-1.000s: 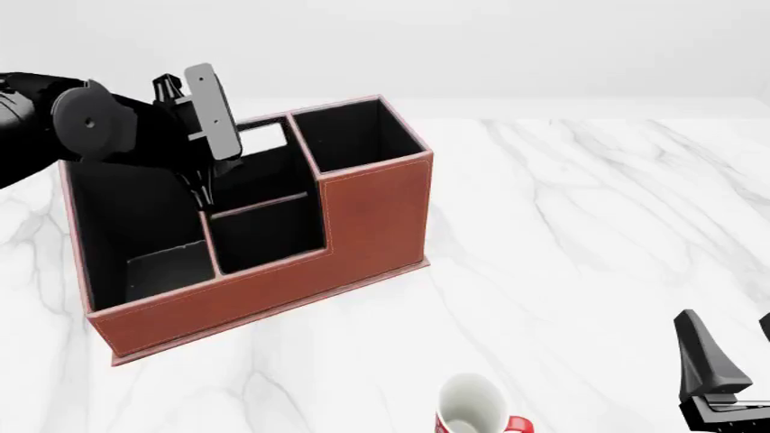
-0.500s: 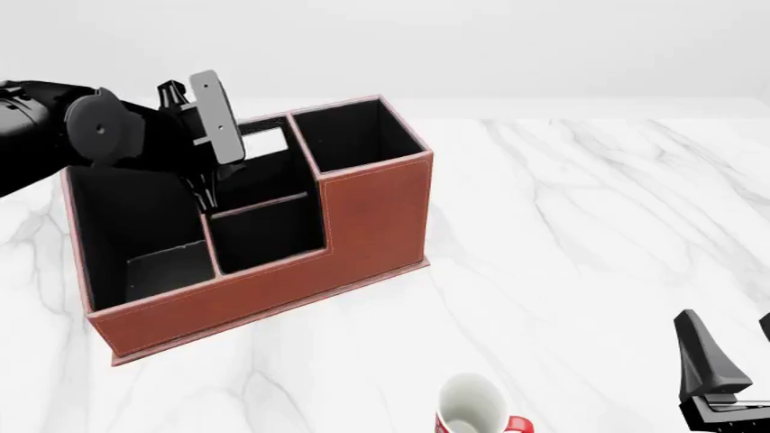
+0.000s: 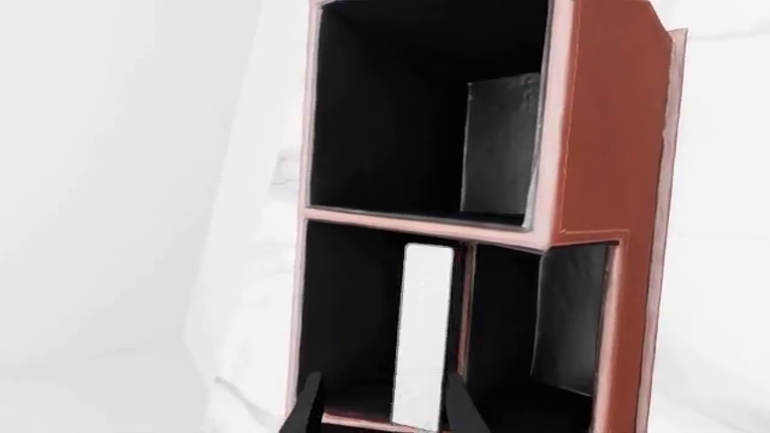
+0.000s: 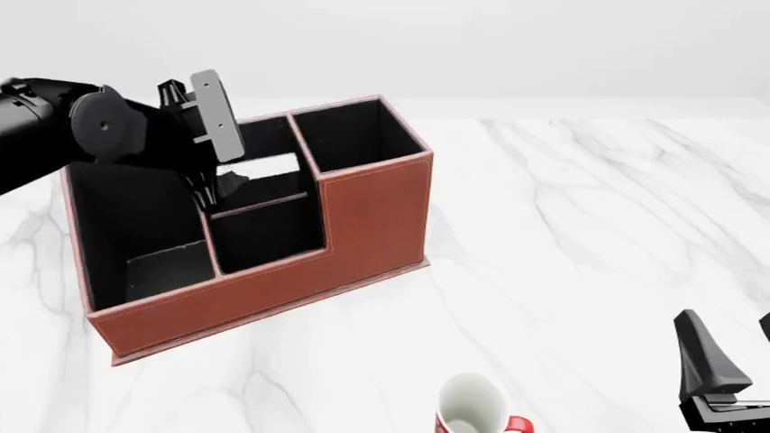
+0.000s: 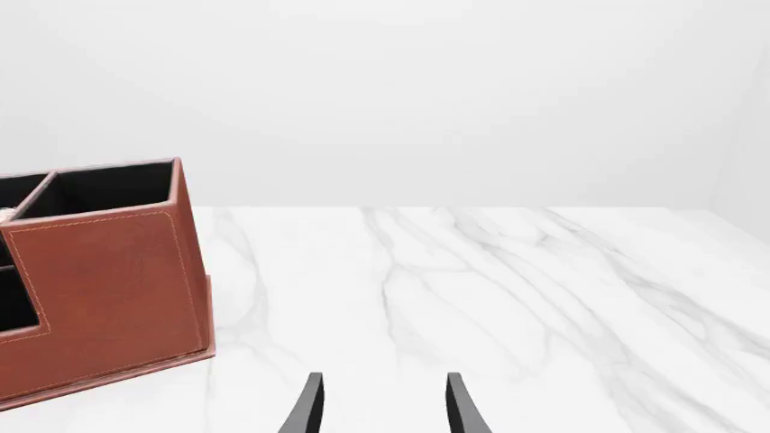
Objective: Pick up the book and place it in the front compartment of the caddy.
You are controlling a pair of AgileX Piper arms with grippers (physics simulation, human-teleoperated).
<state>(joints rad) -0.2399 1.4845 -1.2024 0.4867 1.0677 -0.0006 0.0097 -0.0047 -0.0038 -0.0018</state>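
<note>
Left gripper (image 3: 382,408) spread apart above book (image 3: 426,334) standing in leather caddy (image 4: 361,216) rear-middle cell, right gripper (image 5: 379,404) parted over marble table (image 4: 578,234).

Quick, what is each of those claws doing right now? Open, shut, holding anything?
Left gripper: open, fingers either side of the book, which stands in the caddy.
Right gripper: open, holding nothing.

The left gripper (image 4: 219,188) is mostly in plain view over the caddy (image 4: 361,216) in the front view. The mug (image 4: 475,408) and right gripper (image 4: 728,379) are cut off by that picture's edges. Only the book (image 3: 426,334)'s white page edge shows.
</note>
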